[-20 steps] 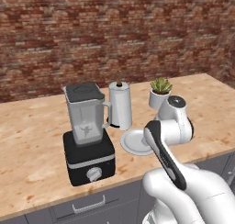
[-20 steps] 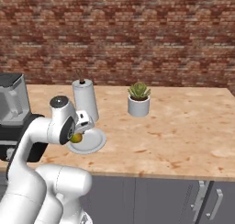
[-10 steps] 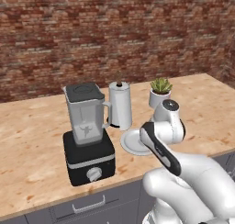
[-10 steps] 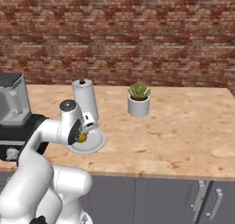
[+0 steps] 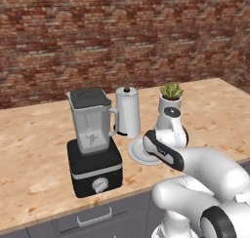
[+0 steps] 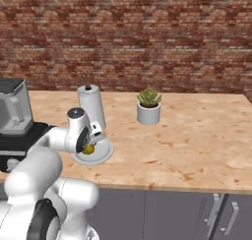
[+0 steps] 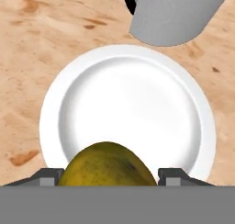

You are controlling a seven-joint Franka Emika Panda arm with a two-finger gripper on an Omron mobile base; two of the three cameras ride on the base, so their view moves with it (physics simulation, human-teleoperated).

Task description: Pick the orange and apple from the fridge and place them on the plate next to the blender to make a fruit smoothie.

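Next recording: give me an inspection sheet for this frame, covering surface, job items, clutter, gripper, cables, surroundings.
Surface: wooden counter.
Job's things: orange between the fingers above the white plate, which holds no fruit; blender left of the plate.
Clutter: white paper towel roll behind the plate; potted plant further right.
Grippers: gripper shut on the orange over the plate.
Cables: nothing seen.
Surroundings: brick wall; grey cabinets below.

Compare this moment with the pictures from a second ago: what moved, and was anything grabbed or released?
The hand, shut on the orange, has swung in over the plate and a little lower. Nothing was released; the orange is not yet set down. The blender, the white canister and the potted plant stayed put.
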